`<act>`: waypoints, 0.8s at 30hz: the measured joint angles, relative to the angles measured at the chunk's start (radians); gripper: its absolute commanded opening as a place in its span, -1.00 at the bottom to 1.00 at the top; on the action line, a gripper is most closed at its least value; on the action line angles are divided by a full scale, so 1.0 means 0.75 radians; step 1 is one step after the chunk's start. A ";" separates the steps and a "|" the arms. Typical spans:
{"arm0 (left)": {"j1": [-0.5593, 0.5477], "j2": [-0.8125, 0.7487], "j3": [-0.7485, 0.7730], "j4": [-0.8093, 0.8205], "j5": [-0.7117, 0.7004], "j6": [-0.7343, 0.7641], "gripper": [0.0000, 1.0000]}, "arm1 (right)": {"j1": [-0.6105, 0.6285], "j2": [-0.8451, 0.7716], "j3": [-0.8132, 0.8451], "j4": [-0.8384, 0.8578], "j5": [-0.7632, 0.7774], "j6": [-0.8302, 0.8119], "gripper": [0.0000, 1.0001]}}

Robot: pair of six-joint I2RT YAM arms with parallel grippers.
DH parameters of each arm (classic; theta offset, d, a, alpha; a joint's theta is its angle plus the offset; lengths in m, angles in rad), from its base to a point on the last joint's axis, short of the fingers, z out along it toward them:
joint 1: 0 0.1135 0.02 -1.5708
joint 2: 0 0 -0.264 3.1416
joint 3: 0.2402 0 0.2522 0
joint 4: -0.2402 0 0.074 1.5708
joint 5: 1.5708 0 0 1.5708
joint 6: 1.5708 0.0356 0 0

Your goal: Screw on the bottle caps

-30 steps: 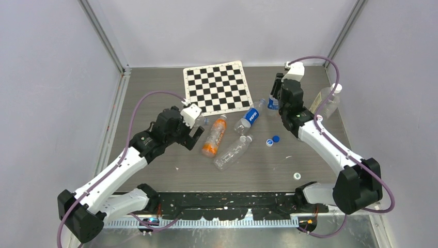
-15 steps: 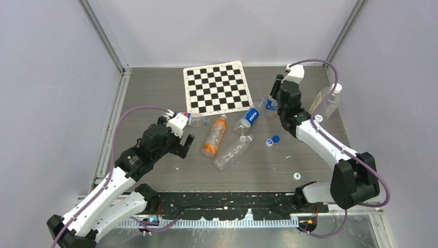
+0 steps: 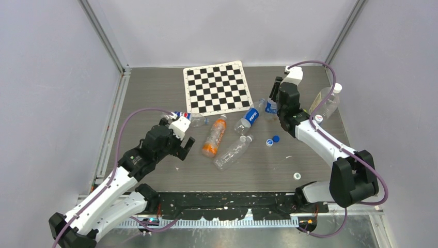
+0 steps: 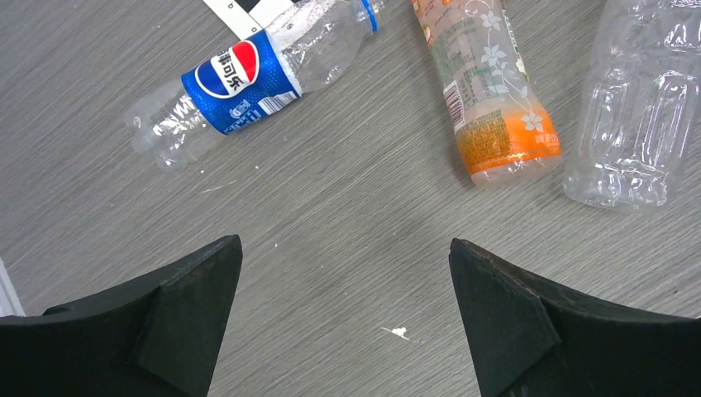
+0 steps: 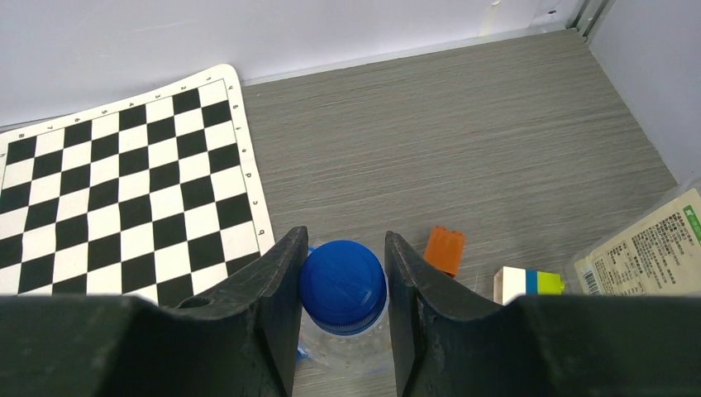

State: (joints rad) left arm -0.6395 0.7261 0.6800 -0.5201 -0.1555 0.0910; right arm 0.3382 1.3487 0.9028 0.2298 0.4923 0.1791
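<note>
My right gripper (image 5: 342, 281) is shut on a blue bottle cap (image 5: 342, 285) that sits on the neck of a clear bottle (image 5: 347, 351); the top view shows that gripper (image 3: 272, 103) at the back right. Over bare table my left gripper (image 4: 343, 248) stands open with nothing between its fingers, near-left of the bottles in the top view (image 3: 184, 144). Ahead of it lie a Pepsi bottle (image 4: 240, 83), an orange-labelled bottle (image 4: 488, 91) and a clear bottle (image 4: 641, 116). Two loose blue caps (image 3: 273, 140) and a white cap (image 3: 297, 175) lie on the table.
A checkerboard mat (image 3: 217, 87) lies at the back. A second Pepsi bottle (image 3: 249, 117) lies mid-table, and a white-capped bottle (image 3: 328, 101) sits at the far right. An orange block (image 5: 445, 250) and a white-blue-green block (image 5: 529, 283) sit beside the held bottle.
My left arm has pulled back toward the near left, away from the bottles, still open. The right gripper stays shut on the blue cap, barely shifted.
</note>
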 measured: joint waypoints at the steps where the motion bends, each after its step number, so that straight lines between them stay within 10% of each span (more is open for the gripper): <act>1: 0.000 -0.001 0.000 0.000 -0.001 0.001 0.99 | 0.000 0.000 0.000 0.000 -0.001 -0.001 -0.57; 24: 0.000 -0.015 -0.020 0.010 0.005 0.029 0.99 | 0.000 -0.057 -0.044 -0.009 -0.079 0.002 -0.04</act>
State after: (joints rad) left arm -0.6395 0.7151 0.6647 -0.5125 -0.1516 0.1127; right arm 0.3382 1.3056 0.8696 0.2230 0.4332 0.1806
